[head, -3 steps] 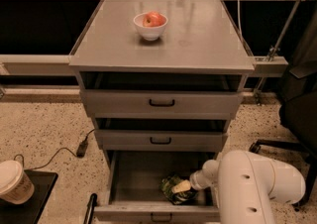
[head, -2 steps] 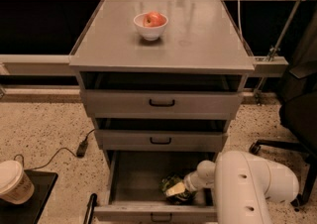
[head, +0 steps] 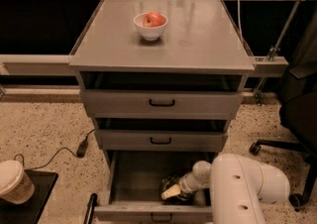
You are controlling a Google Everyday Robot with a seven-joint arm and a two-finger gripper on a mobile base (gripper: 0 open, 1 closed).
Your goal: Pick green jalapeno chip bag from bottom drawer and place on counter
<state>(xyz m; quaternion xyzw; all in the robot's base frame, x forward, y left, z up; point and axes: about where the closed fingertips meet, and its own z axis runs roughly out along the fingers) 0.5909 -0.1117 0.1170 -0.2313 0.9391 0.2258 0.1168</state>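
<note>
Movement over the last second is small: the gripper point(head: 171, 193) slides a little to the left and toward the drawer front. Its pale tip still lies right on the green jalapeno chip bag point(head: 169, 182). The bag itself sits where it was, on the floor of the open bottom drawer point(head: 132, 178), right of centre and near the front wall. I cannot tell whether the jaws are open or closed on it; the shadow in the drawer hides that, and the white arm housing point(head: 247, 188) crowds the view. I read this as the end of the reach, with the grasp possibly starting. Nothing is lifted yet, so the whole carry remains. Up on the tabletop point(head: 198, 39) a white bowl point(head: 150, 29) holds a red apple point(head: 154, 19), and I judge the bag belongs well apart from it.
</note>
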